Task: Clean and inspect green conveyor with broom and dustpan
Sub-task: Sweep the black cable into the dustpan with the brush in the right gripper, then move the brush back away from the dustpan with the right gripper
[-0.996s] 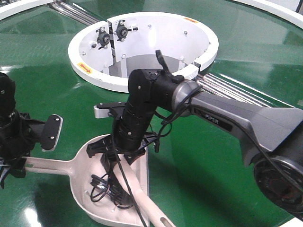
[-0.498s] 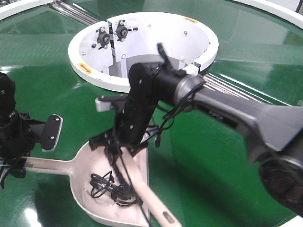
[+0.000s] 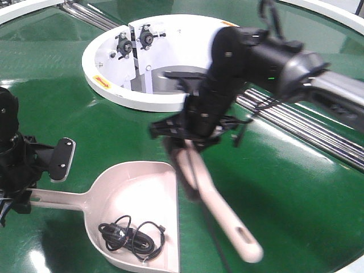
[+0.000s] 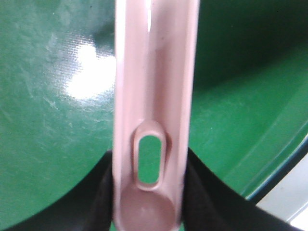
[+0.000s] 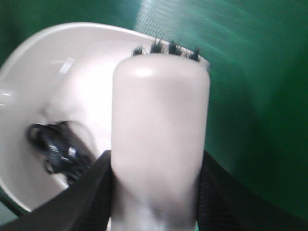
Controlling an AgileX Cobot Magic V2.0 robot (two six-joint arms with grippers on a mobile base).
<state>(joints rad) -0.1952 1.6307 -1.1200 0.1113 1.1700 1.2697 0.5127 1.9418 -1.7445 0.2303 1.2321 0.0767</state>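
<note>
The beige dustpan [image 3: 136, 196] lies flat on the green conveyor [image 3: 62, 108], and a tangled black cable [image 3: 131, 236] rests inside it. My left gripper [image 3: 21, 196] is shut on the dustpan's handle [image 4: 154, 72] near its hang hole, with black fingers [image 4: 98, 202] on both sides. My right gripper [image 3: 185, 149] is shut on the broom [image 3: 222, 210], which hangs above the belt just right of the dustpan with its handle pointing to the front right. In the right wrist view the broom [image 5: 159, 125] fills the middle, with dark bristle tips [image 5: 166, 47] past the dustpan [image 5: 72, 77] rim.
The white ring-shaped hub [image 3: 114, 91] stands behind the right arm, with two black knobs on its inner wall. Silver rollers [image 3: 301, 122] run in a seam to the right of the hub. Another roller seam [image 3: 91, 17] lies at the far left.
The right arm has lifted the broom out of the dustpan and swung it up and to the right. The cable stays in the pan. The left arm and dustpan have not moved.
</note>
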